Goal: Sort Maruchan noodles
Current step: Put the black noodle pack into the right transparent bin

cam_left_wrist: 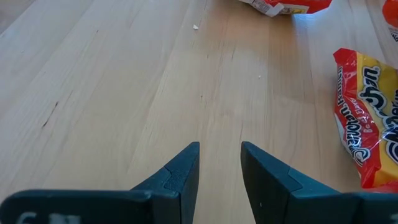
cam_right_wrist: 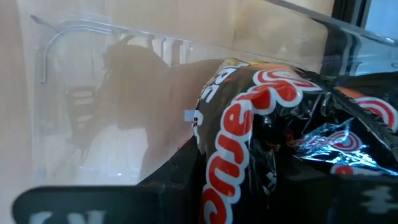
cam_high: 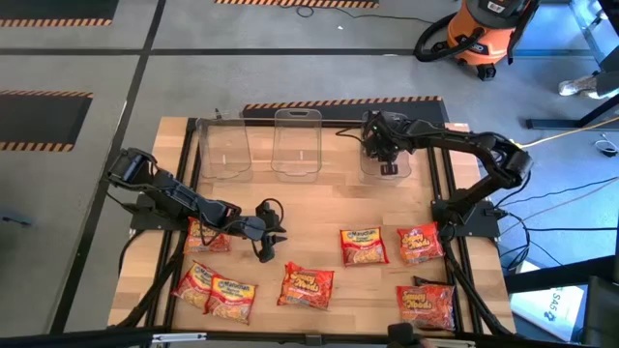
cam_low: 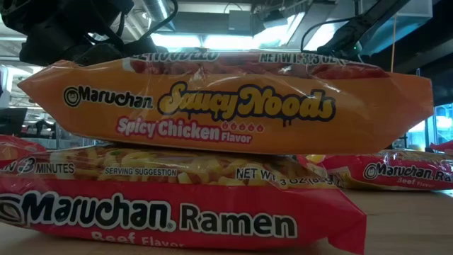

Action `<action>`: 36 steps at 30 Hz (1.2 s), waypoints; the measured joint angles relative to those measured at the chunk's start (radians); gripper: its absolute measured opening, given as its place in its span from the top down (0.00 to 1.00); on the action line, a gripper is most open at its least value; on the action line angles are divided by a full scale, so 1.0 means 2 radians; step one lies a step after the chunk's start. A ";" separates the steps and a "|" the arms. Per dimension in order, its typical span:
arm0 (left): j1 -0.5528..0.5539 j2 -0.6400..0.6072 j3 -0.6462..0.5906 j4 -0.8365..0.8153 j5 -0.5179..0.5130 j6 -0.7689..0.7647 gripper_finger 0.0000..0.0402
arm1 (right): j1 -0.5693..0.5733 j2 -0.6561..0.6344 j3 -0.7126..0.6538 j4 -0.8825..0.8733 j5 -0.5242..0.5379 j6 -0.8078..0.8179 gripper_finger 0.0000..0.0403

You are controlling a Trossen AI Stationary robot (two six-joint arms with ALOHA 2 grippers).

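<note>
The right gripper (cam_high: 388, 166) hangs over the rightmost clear plastic bin (cam_high: 386, 172) at the table's far edge, its fingers closed on a dark black-and-red crinkled plastic noodle packet (cam_right_wrist: 261, 130) inside the bin's walls. The left gripper (cam_high: 268, 249) sits low over bare light wooden table (cam_left_wrist: 124, 81) left of centre, fingers slightly parted and holding nothing. Red and orange flat Maruchan noodle packets (cam_high: 365, 246) lie scattered along the near side.

three bins (cam_high: 296, 145) along the table's (cam_high: 319, 237) back edge, noodle packets (cam_high: 364, 246) scattered up front (one stacked pair (cam_low: 212, 106))
</note>
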 joint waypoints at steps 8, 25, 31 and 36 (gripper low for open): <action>0.000 0.000 0.000 0.000 0.000 0.000 0.72 | 0.000 -0.001 0.000 0.007 0.004 0.000 0.77; 0.000 0.000 0.000 0.000 0.000 0.000 0.72 | 0.008 -0.001 0.000 0.006 0.062 0.012 0.46; 0.000 0.000 0.000 0.000 0.000 0.000 0.72 | 0.021 -0.001 0.000 0.008 0.109 -0.001 0.47; 0.000 0.000 0.000 0.001 0.000 0.000 0.72 | 0.027 -0.001 0.000 0.009 0.111 0.000 0.48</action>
